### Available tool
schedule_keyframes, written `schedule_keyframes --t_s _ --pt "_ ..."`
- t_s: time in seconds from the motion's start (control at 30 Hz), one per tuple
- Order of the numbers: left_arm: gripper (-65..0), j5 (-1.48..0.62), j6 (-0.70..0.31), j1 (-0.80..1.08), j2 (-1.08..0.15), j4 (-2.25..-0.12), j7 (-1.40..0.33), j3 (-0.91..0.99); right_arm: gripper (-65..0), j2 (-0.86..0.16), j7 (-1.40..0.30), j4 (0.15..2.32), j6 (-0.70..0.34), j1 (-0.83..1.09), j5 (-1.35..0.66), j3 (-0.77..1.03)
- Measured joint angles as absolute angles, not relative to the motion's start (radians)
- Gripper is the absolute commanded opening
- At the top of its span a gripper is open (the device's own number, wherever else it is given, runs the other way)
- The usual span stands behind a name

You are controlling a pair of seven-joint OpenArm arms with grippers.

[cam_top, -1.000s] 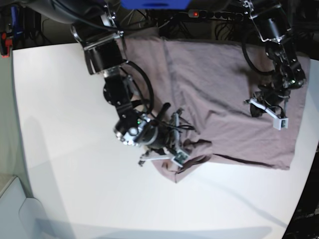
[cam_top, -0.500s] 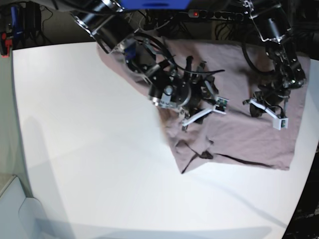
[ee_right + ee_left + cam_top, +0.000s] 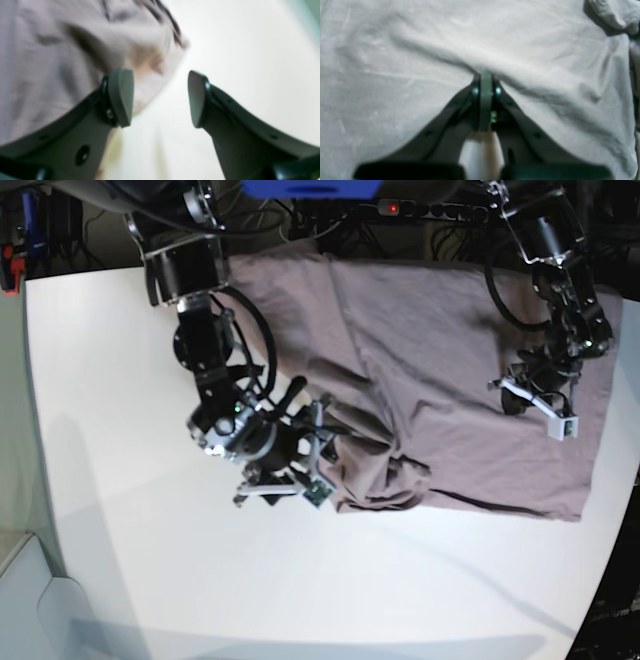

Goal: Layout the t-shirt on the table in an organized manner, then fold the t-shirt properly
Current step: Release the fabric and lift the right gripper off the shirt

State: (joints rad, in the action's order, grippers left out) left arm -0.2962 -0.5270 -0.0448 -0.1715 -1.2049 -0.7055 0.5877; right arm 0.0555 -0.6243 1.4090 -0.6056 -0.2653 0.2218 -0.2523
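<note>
The mauve-pink t-shirt (image 3: 450,340) lies spread over the far right part of the white table (image 3: 130,380), its lower left part bunched into folds (image 3: 385,475). My right gripper (image 3: 318,470) is open and empty at that bunched edge. In the right wrist view its jaws (image 3: 158,100) stand wide apart, with the shirt (image 3: 50,62) at the left finger and bare table (image 3: 250,62) on the right. My left gripper (image 3: 540,408) rests on the shirt's right side. In the left wrist view it (image 3: 486,75) is shut on a ridge of the shirt (image 3: 420,50).
The table's curved edge (image 3: 600,580) runs close to the shirt's right hem. Dark frames and cables (image 3: 400,205) stand behind the table's far edge. White tabletop (image 3: 300,580) stretches in front and to the left of the shirt.
My right arm swung from over the shirt's middle back down-left to its lower left edge. The lower left corner now lies more bunched. The left arm has not moved.
</note>
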Motion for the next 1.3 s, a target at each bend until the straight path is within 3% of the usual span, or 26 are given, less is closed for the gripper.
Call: schedule_keyframes --t_s 0.17,0.87,1.13,1.3 --pt "-65.0 -0.295 -0.527 -0.046 -0.171 -1.205 -0.705 0.587 -30.2 0.051 -0.628 1.271 -0.605 -0.277 0.227 -0.218" --pt "-65.0 -0.296 -0.527 -0.047 -0.171 -1.203 -0.706 0.587 -31.0 0.075 -0.617 1.318 -0.606 -0.218 0.224 -0.34" --pt "-65.0 -0.296 -0.527 -0.047 -0.171 -1.203 -0.705 0.587 -46.3 0.075 -0.574 1.317 -0.606 -0.213 0.223 -0.342" --pt "-65.0 -0.297 -0.527 -0.047 -0.17 -1.203 -0.705 0.587 -47.8 0.076 -0.569 1.283 -0.606 -0.216 0.221 -0.342"
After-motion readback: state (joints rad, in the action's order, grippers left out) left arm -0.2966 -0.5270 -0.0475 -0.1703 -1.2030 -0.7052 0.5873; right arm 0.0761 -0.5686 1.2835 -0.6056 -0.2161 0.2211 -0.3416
